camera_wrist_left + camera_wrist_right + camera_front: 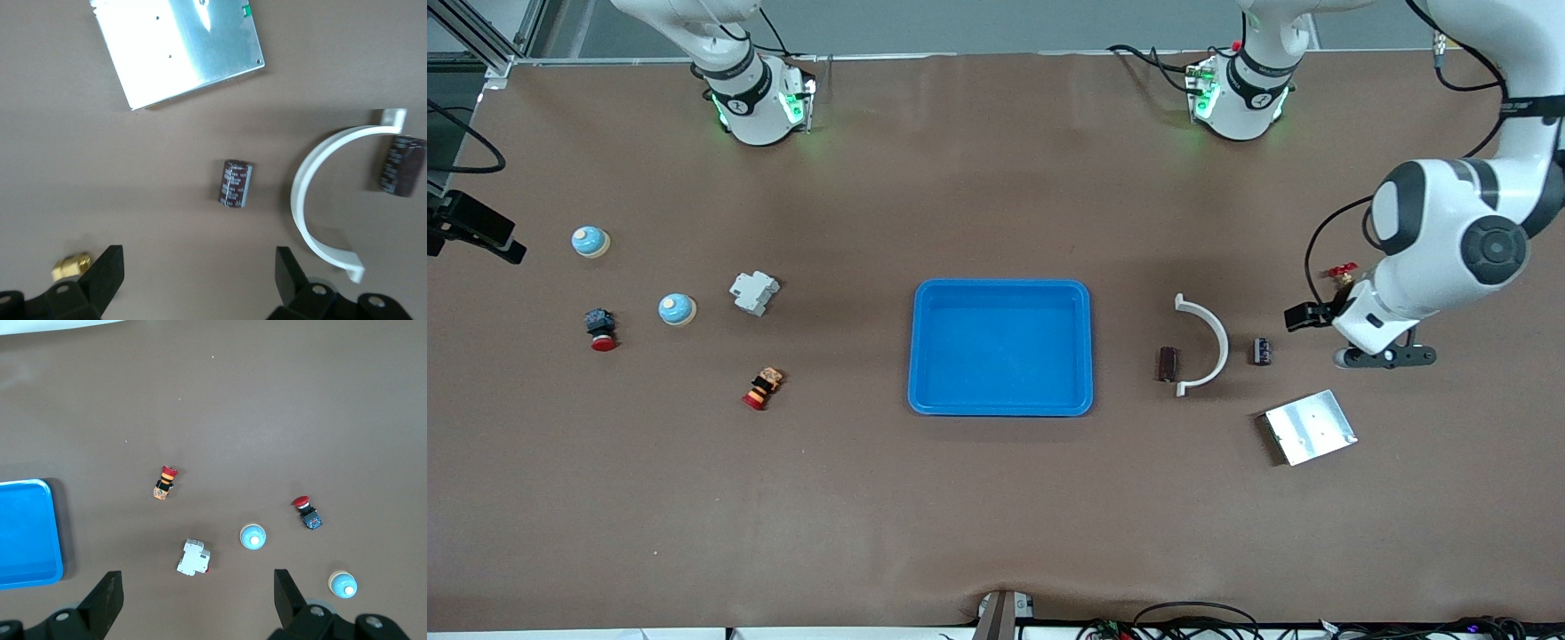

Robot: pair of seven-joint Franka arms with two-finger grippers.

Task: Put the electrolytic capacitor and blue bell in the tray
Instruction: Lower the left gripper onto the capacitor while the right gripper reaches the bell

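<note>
Tray (pixel 1087 351) mid-counter, bare inside; nothing placed yet. Two dark capacitors toward the left arm's end of the counter: one capacitor (pixel 1262 350) just beside the outer curve of the white curved bracket (pixel 1208 342), between bracket and left gripper (pixel 1385 356); the other capacitor (pixel 1167 364) inside the bracket's arc, close to its lower foot. Silver plate (pixel 1309 428) nearer the front camera than both. Two blue bells toward the right arm's end: one bell (pixel 677 308) beside the white breaker (pixel 754 292), the other bell (pixel 591 241) farther from the front camera; two red-capped push buttons (pixel 601 329) and (pixel 763 388) nearby.

Step in hand, by judgement: reaching for a capacitor with the left arm. Best done by centring over the free-lying capacitor (pixel 235 183), the easier pick, well apart from bracket (pixel 313 207) and plate (pixel 177 50); turning the wrist so the fingers close across the round body, not its ends; descending straight, since a cylinder on its side may roll if nudged by one finger first. Brass fitting (pixel 71 265) near one fingertip; worth avoiding.

Left jaws spread wide, holding nothing, touching nothing. Right gripper (pixel 197 597) high over the right arm's end of the counter, at the edge of the front view's frame; jaws likewise spread wide and empty; bell (pixel 253 537) lying between the fingers' line of sight; arm seemingly waiting.
</note>
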